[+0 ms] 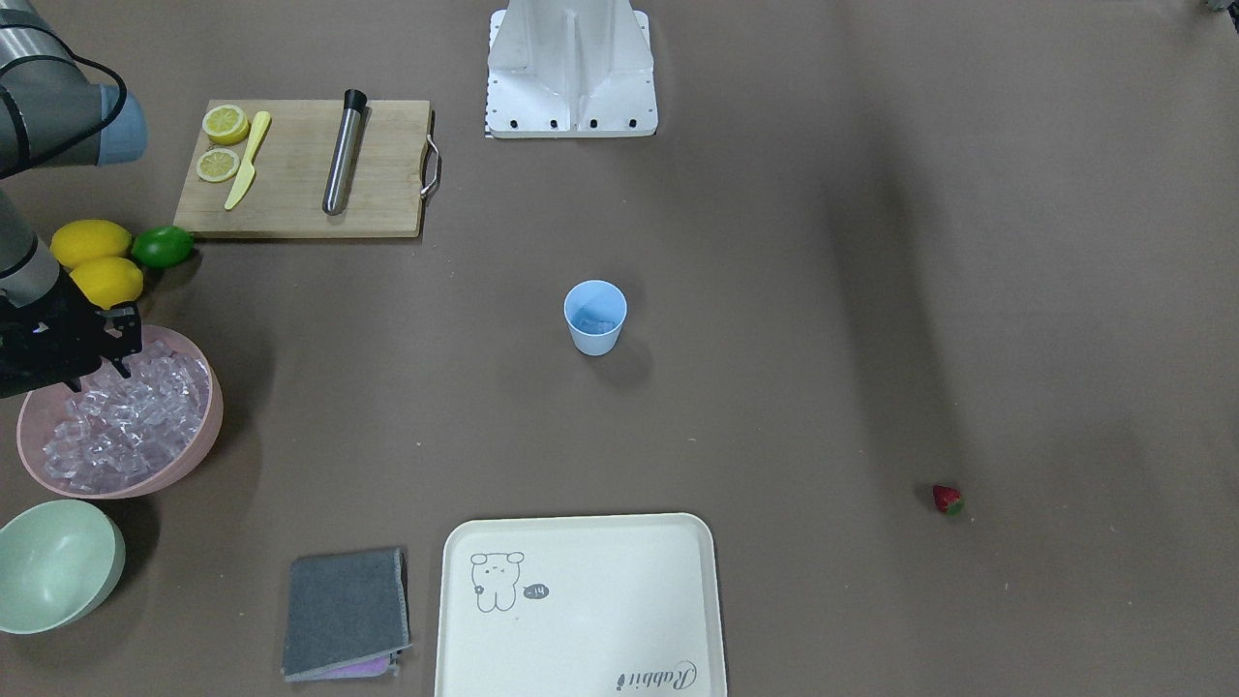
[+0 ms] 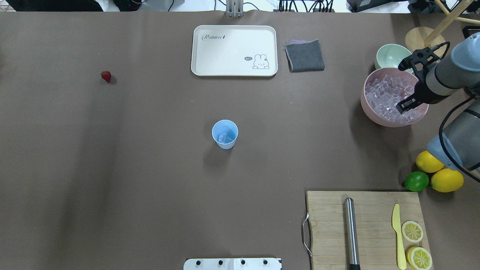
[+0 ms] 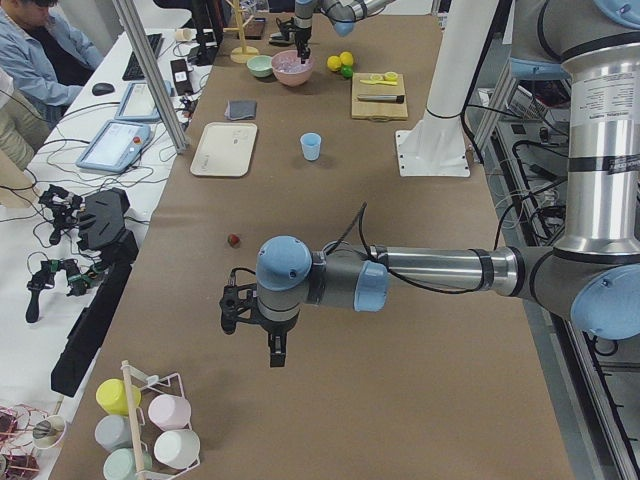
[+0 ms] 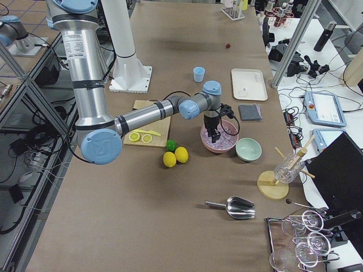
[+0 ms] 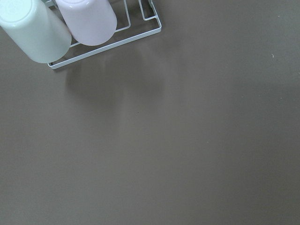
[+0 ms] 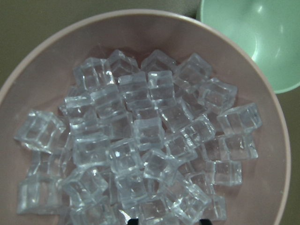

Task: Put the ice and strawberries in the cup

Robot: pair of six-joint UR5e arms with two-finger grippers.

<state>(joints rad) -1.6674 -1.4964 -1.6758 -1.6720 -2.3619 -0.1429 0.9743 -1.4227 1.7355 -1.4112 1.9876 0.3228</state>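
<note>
The light blue cup [image 1: 594,318] stands upright mid-table, with a few ice cubes inside it; it also shows in the overhead view [image 2: 224,134]. The ice [image 6: 140,140] is heaped in a pink bowl [image 2: 369,108] at the table's right end. My right gripper [image 2: 405,105] hangs over that bowl, just above the ice, open and empty; only its fingertips [image 6: 133,220] show at the wrist view's bottom edge. The strawberry [image 2: 106,76] lies alone at the far left. My left gripper [image 3: 272,345] hovers over bare table past the strawberry; I cannot tell whether it is open.
A pale green bowl [image 2: 390,56] sits just beyond the pink bowl. A white tray [image 2: 234,50] and grey cloth [image 2: 304,56] lie at the far edge. Lemons and a lime [image 2: 416,181] and a cutting board [image 2: 365,202] lie near right. A cup rack [image 5: 93,42] is by the left gripper.
</note>
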